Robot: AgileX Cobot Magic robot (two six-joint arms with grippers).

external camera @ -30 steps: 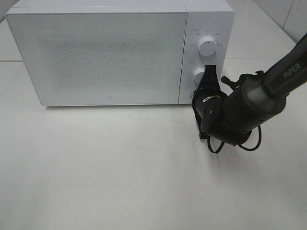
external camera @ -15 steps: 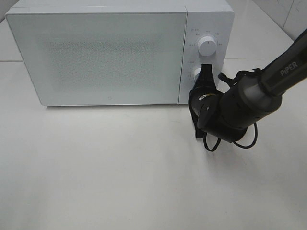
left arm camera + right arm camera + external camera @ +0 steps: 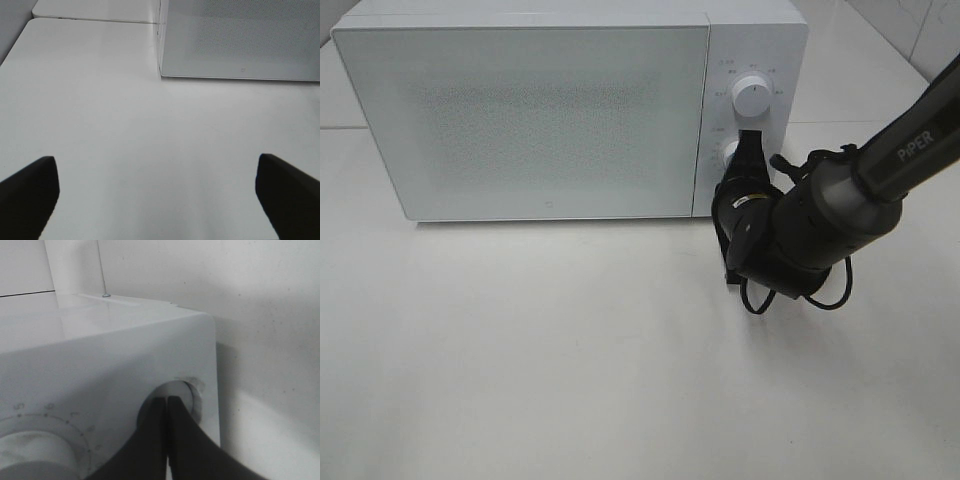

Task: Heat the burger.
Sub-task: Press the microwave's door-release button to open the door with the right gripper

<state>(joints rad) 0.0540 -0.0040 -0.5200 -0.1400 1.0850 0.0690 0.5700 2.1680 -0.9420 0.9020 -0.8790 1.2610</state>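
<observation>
The burger is out of view. A white microwave (image 3: 520, 110) stands at the back of the table with its door closed. My right gripper (image 3: 750, 145) is shut with nothing in it. Its tips (image 3: 166, 401) press against a round button (image 3: 191, 394) near a corner of the microwave's control panel (image 3: 750, 60), beside the lower dial (image 3: 30, 452). My left gripper (image 3: 157, 192) is open, its fingers (image 3: 27, 187) wide apart over bare table in front of the microwave's left corner (image 3: 161, 75). It does not show in the exterior high view.
The control panel carries an upper knob (image 3: 751, 97) and a lower knob (image 3: 729, 155). The right arm (image 3: 840, 210) reaches in from the right edge. White table (image 3: 570, 340) spreads in front of the microwave. A tiled wall (image 3: 920, 30) rises at the back right.
The right arm has edged a little to the left, closer to the control panel, with its gripper staying shut. The microwave door has stayed closed.
</observation>
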